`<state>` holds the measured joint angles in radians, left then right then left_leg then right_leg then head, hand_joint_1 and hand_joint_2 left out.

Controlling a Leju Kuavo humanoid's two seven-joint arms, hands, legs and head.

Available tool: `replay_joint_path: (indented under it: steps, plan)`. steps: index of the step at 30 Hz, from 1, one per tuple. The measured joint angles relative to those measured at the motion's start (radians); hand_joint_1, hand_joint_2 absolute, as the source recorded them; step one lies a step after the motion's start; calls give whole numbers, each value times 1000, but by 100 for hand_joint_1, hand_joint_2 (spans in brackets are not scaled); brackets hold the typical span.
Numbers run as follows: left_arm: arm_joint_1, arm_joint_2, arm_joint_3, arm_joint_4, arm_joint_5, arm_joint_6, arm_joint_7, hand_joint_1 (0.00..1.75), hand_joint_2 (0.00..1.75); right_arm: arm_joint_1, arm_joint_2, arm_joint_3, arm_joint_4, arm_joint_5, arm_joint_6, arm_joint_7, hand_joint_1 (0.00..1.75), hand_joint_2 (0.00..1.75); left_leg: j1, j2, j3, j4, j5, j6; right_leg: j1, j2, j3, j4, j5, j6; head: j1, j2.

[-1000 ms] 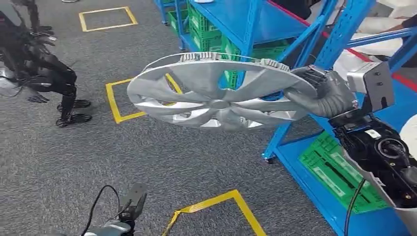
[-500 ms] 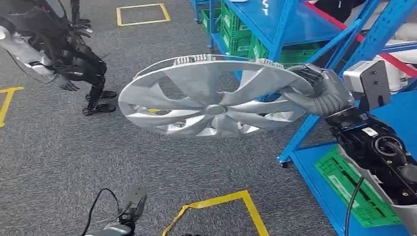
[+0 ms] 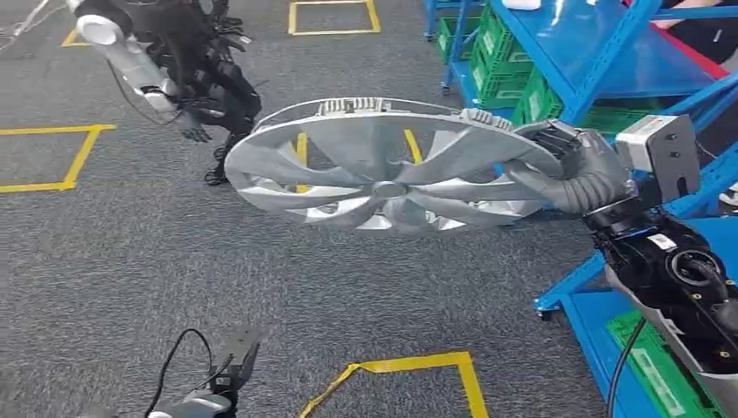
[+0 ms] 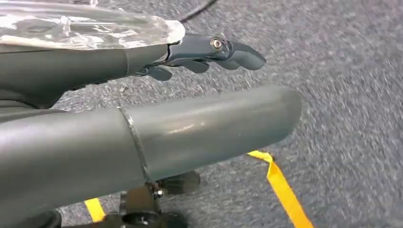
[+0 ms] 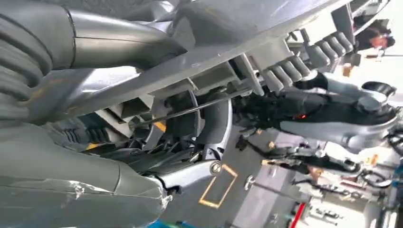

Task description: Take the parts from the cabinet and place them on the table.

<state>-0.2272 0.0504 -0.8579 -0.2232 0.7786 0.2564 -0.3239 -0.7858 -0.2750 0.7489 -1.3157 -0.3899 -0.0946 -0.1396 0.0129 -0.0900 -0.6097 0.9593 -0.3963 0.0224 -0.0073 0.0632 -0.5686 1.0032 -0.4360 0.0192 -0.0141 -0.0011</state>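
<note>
Over the carpet, beside the blue rack [image 3: 609, 52], the right hand [image 3: 570, 165] is holding a hubcap [image 3: 392, 170] by its rim, fingers [image 3: 550, 139] clamped on one edge, disc nearly flat and clear of the floor. Left hand [image 4: 209, 50] is hanging low, fingers apart, holding nothing. Risk, as judged: a one-edge grip is leaving the far side unsupported, so the disc could tip, slip out or clip a rack post. Item: silver plastic, swept spokes, ribbed clips along the rim.
</note>
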Motion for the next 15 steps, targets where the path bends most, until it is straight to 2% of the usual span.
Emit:
replay_joint_path:
  steps: [1, 2, 3, 4, 5, 6, 7, 8, 9, 10, 11, 12, 13, 14, 15]
  plan:
    - [-1, 1, 0, 0, 1, 0, 0, 0, 0, 0, 0, 0, -2, -3, -1, -4, 175, 175, -7, -10, -6, 6, 1, -3, -1, 2, 12, -28, -5, -2, 0, 0]
    - [-1, 0, 0, 0, 2, 0, 0, 0, 0, 1, 0, 0, -7, -7, -2, -10, 175, 175, -3, -19, -13, 6, 5, -9, 2, -5, 15, -37, -11, 2, -1, 0]
    - [2, -1, 0, 0, 3, 0, 0, 0, 0, 4, 0, 0, -10, -8, -3, -13, 175, 175, 1, -26, -15, 3, 8, -14, 5, -12, 14, -36, -11, 1, -2, 0]
    - [5, -1, 0, 0, 3, 0, 0, 0, 0, 7, 1, 0, -11, -8, -3, -16, 175, 175, 4, -36, -15, -3, 12, -21, 8, -21, 17, -38, -10, -1, -1, 0]
    - [6, 2, 0, 0, 4, 2, 0, 0, 0, 10, 2, 0, -13, -7, -5, -19, 175, 175, -2, -47, -14, -4, 13, -29, -1, -34, 26, -55, -2, -9, -2, 0]
    - [8, 2, 0, 0, 4, 3, -2, 0, 0, 15, 2, 0, -15, -5, -10, -21, 175, 175, -2, -1, -20, 15, -4, -28, -1, -44, 35, -66, 4, -12, -1, 0]
    - [8, 2, 0, 0, 5, 3, -3, 0, 0, 21, 2, 0, -20, -4, -13, -27, 175, 175, -4, 43, -47, 69, -41, -32, -1, -53, 36, -69, 5, -18, -9, 0]
    - [8, 2, 0, 0, 6, 3, -4, 0, 0, 29, 2, -3, -27, -4, -17, -32, 175, 175, -2, 63, -85, 150, -82, -36, 1, -63, 35, -68, 4, -19, -11, 0]
    - [8, 2, 0, 0, 6, 3, -4, 0, 0, 40, 1, -5, -34, -4, -19, -32, 175, 175, 0, 72, -124, 233, -116, -40, 2, -74, 35, -67, 3, -20, -11, 0]
    - [9, 1, 0, 0, 6, 3, -4, 0, 0, 51, 1, -7, -40, 1, -20, -32, 175, 175, 2, 76, -156, 299, -136, -46, 2, -85, 35, -67, 2, -21, -11, 0]
    - [9, 1, -1, 0, 6, 3, -4, 0, 0, 63, 1, -8, -44, 5, -21, -31, 175, 175, 5, 79, -165, 315, -133, -49, 2, -95, 35, -67, 1, -21, -12, 0]
    - [11, 1, -1, 0, 6, 3, -4, 0, 0, 76, 0, -10, -50, 8, -23, -30, 175, 175, 9, 83, -148, 282, -109, -53, 1, -105, 36, -66, 0, -19, -13, 0]
    - [11, 2, -1, 0, 6, 3, -4, 0, 0, 88, -1, -13, -57, 11, -24, -29, 175, 175, 14, 89, -108, 207, -72, -56, 0, -114, 36, -64, -3, -16, -13, 0]
    - [11, 3, -1, 0, 6, 3, -4, 0, 0, 97, -2, -18, -65, 13, -26, -29, 175, 175, 17, 102, -57, 114, -32, -58, -2, -121, 36, -59, -7, -11, -13, 0]
    - [11, 3, -1, 0, 6, 3, -4, 0, 0, 104, -3, -21, -72, 13, -27, -29, 175, 175, 19, 132, -8, 30, -6, -61, -2, -128, 35, -50, -14, -3, -14, 0]
